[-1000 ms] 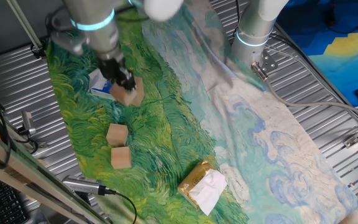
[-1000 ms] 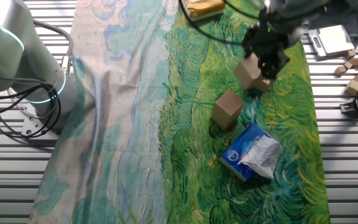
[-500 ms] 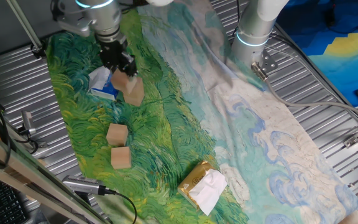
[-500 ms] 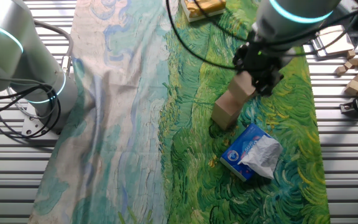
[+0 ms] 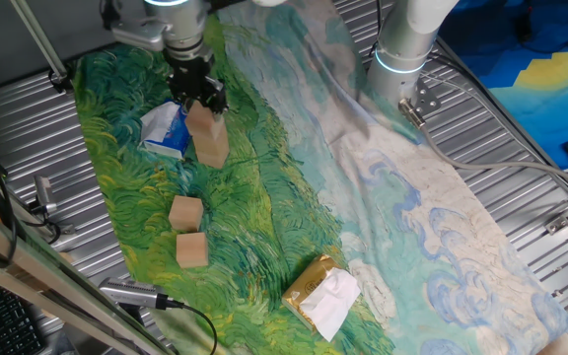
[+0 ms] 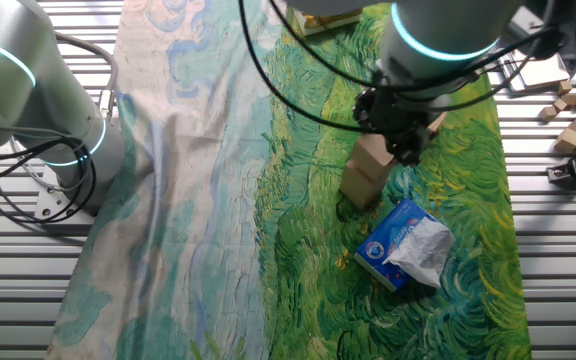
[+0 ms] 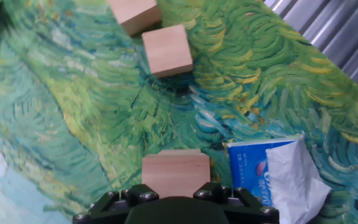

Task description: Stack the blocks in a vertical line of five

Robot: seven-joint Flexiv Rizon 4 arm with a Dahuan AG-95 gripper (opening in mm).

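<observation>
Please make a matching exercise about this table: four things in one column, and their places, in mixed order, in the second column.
Things:
1. held block
2. blue-and-white packet
3. yellow-gold packet
4. two loose blocks

Places:
a. far from the gripper, with white tissue on it
b. between the gripper's fingers, over a lower block
c. close together on the green cloth, apart from the gripper
d. on the cloth just beside the lower block

Pairs: 1-b, 2-d, 3-a, 4-c

A tan wooden block (image 5: 203,119) is held above another block (image 5: 211,150), two loose blocks (image 5: 186,212) (image 5: 192,249) lying well apart from them on the painted cloth.
</observation>
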